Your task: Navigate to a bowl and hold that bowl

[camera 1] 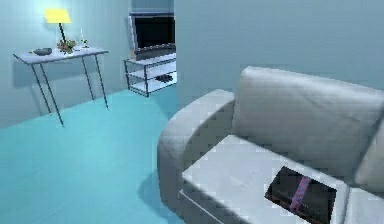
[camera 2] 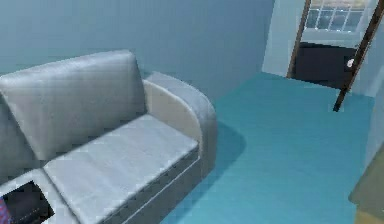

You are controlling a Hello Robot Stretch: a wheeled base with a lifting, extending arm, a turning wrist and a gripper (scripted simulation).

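Observation:
A small dark bowl-like thing [camera 1: 42, 51] lies on a thin-legged side table [camera 1: 80, 53] at the forward view's far left, against the blue wall. Beside it on the table stand a yellow-shaded lamp [camera 1: 58, 19] and a small plant [camera 1: 67, 45].
A grey sofa [camera 1: 280, 140] takes up the forward view's right, with a dark flat item [camera 1: 300, 191] on its seat; the sofa [camera 2: 100, 140] and dark item [camera 2: 25, 203] show again in the arm side view. A television [camera 1: 153, 32] sits on a stand [camera 1: 152, 73]. Teal floor [camera 1: 80, 160] lies between. A dark doorway [camera 2: 325, 55] stands at the arm side view's upper right.

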